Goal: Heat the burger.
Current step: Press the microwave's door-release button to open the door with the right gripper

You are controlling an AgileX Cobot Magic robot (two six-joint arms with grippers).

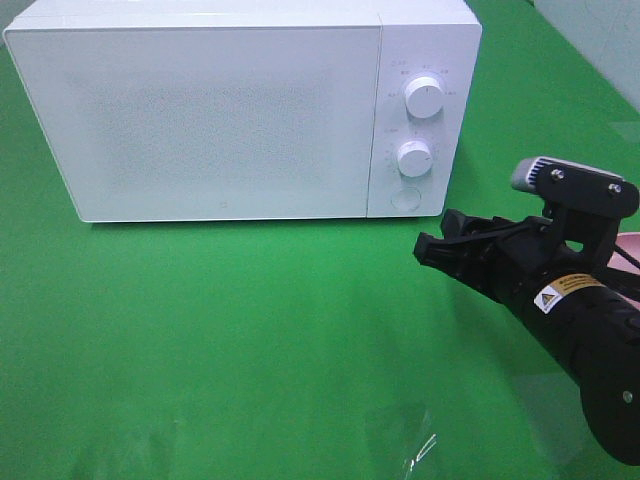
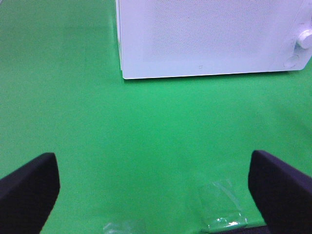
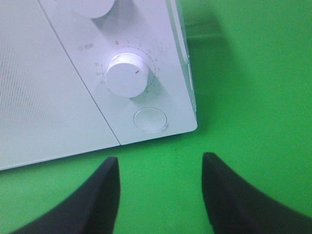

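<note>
The burger is out of view in every frame. The white microwave (image 1: 200, 110) (image 2: 209, 39) (image 3: 48, 97) stands at the back with its door shut. My right gripper (image 1: 435, 240) (image 3: 161, 161) hovers just in front of the control panel's lower corner, near the round button (image 1: 405, 198) (image 3: 150, 119). Its jaws stand apart with nothing between them. The lower dial (image 1: 414, 158) (image 3: 127, 74) lies just beyond it. My left gripper (image 2: 152, 161) is wide open and empty over the green mat, well short of the microwave. It does not show in the exterior high view.
An upper dial (image 1: 425, 98) sits above the lower one. A scrap of clear plastic (image 1: 415, 450) (image 2: 222, 204) lies on the green mat (image 1: 250, 330) near the front. A pink sliver (image 1: 630, 250) shows behind the right arm at the right edge.
</note>
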